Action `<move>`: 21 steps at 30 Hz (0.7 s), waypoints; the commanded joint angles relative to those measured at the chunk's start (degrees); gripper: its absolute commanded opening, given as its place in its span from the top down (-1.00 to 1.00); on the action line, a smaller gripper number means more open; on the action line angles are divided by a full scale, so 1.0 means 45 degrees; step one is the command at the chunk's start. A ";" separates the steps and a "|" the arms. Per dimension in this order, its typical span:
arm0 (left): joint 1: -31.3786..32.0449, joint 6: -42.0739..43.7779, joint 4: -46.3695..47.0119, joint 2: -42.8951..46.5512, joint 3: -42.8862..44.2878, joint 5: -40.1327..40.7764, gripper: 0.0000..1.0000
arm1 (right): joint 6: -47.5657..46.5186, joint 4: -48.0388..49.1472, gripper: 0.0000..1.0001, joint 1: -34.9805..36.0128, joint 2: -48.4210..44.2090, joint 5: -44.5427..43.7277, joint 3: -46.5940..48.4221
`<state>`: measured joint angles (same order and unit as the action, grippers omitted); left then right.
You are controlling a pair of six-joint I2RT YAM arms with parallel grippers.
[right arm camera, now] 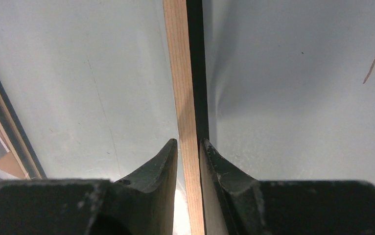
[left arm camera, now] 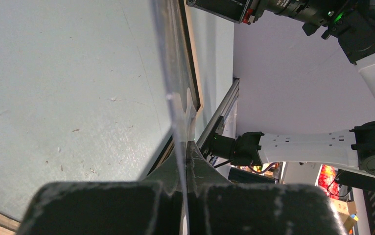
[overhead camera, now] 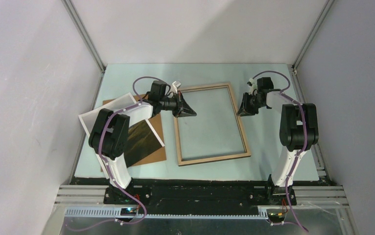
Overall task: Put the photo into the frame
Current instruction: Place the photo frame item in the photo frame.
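The frame (overhead camera: 215, 157) (clear pane (left arm camera: 168, 73) inside) sits with the pane's edge clamped by left gripper (overhead camera: 190, 113) and one wooden side between the open fingers of right gripper (overhead camera: 241, 111).

No readable text or labels appear anywhere.

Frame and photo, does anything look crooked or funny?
Yes. The frame lies twisted against the edges of the table, and the photo sits crooked across the brown backing panel, one corner hanging past it. Nothing looks broken.
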<state>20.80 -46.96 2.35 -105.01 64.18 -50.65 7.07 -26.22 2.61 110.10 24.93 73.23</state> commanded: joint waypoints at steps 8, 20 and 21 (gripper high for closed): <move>0.0227 -0.0157 0.0631 -0.0277 0.0297 -0.0365 1.00 | 0.0118 -0.0011 0.43 0.0138 0.0152 0.0334 0.0451; 0.0223 -0.0052 0.0708 -0.0707 0.0586 -0.0474 1.00 | 0.0018 -0.0159 0.42 0.0262 0.0406 0.0174 0.0436; 0.0232 0.0011 0.0708 -0.0697 0.0592 -0.0465 1.00 | 0.0027 -0.0177 0.42 0.0250 0.0427 0.0152 0.0443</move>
<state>20.78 -47.13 3.29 -107.44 64.38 -50.87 7.25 -26.28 2.83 110.63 24.62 73.47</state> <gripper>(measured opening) 0.005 0.287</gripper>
